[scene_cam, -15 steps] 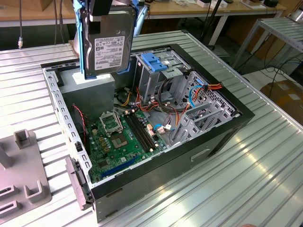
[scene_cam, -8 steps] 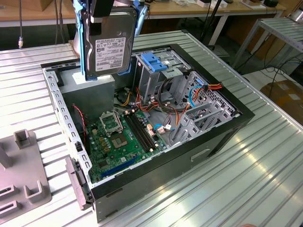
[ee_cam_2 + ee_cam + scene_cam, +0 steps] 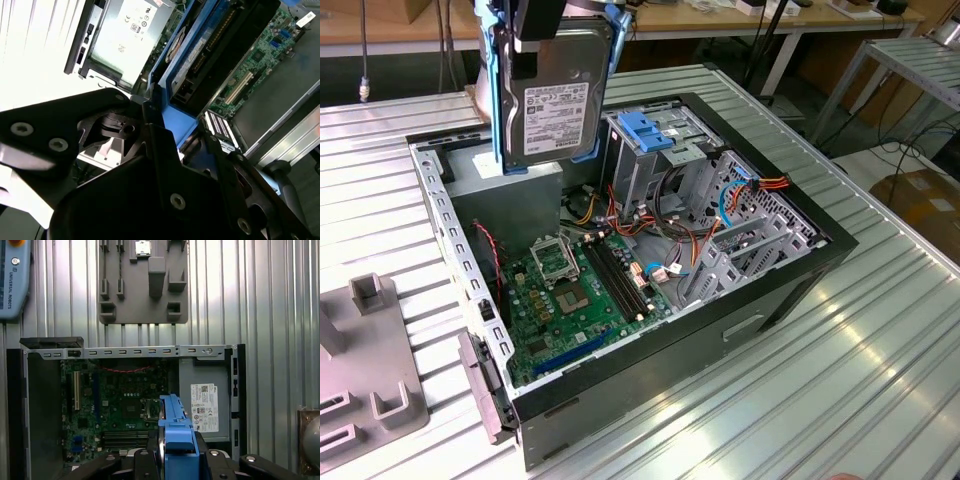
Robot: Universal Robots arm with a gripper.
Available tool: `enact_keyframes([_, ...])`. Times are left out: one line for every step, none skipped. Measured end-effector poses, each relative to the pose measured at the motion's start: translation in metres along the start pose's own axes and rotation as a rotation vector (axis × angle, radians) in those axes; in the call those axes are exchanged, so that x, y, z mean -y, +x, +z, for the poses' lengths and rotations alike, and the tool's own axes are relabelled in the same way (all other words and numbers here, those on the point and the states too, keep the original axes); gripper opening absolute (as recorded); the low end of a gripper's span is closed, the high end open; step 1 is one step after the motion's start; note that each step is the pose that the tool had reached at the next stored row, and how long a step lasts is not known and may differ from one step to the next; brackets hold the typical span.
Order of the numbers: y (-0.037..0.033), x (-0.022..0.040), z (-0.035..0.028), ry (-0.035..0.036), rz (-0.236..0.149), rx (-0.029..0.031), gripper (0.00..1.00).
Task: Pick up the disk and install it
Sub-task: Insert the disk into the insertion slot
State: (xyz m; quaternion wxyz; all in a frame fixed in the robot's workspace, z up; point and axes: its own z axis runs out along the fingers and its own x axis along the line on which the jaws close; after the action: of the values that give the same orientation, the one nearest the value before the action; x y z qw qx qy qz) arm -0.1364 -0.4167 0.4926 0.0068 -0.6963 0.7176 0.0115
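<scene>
In the exterior view my gripper (image 3: 535,40) is shut on the disk (image 3: 560,110). The disk is a black-and-silver hard drive with a white label and a blue carrier frame. It hangs upright above the back left corner of the open computer case (image 3: 800,270), over the grey power supply box (image 3: 510,180). To its right in the exterior view stands the metal drive cage (image 3: 655,165), topped by a blue latch (image 3: 648,130). In the first wrist view the disk's blue edge (image 3: 175,432) sits between the black fingers. The second wrist view shows the disk (image 3: 215,45) above the motherboard (image 3: 265,55).
The case lies open on a ribbed metal table (image 3: 880,330), with the motherboard (image 3: 570,290) and loose cables (image 3: 670,250) inside. A grey fixture plate (image 3: 370,370) sits at the exterior view's left. A blue-grey pendant (image 3: 12,280) lies beyond the case in the first wrist view.
</scene>
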Motion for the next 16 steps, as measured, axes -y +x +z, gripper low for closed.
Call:
enact_keyframes([0.0015,0.0,0.0,0.0,0.0,0.0,0.37])
enact_keyframes([0.0027,0.0001,-0.0001,0.0,0.0,0.0,0.37])
enact_keyframes([0.0033,0.0001,-0.0001,0.0,0.0,0.0,0.37])
enact_keyframes([0.004,0.0001,-0.0001,0.0,0.0,0.0,0.37])
enact_keyframes([0.0047,0.0002,-0.0001,0.0,0.0,0.0,0.37])
enact_keyframes([0.0057,0.0002,-0.0001,0.0,0.0,0.0,0.37])
enact_keyframes([0.0066,0.0002,-0.0001,0.0,0.0,0.0,0.37])
enact_keyframes([0.0072,0.0002,-0.0001,0.0001,0.0,0.0,0.37])
enact_keyframes([0.008,0.0002,-0.0002,0.0,0.0,0.0,0.37])
enact_keyframes([0.0086,0.0003,-0.0002,0.0,0.0,-0.0001,0.37])
enact_keyframes([0.0093,0.0003,-0.0003,0.0,0.0,-0.0001,0.37])
enact_keyframes([0.01,0.0003,-0.0003,-0.0001,0.0,-0.0001,0.37])
enact_keyframes([0.0112,0.0003,-0.0003,0.0,0.0,0.0,0.37])
enact_keyframes([0.0123,0.0003,-0.0003,0.0,0.0,-0.0002,0.37])
enact_keyframes([0.0133,0.0004,-0.0003,0.0,0.0,-0.0003,0.37])
enact_keyframes([0.0142,0.0004,-0.0004,0.0,0.0,-0.0004,0.37])
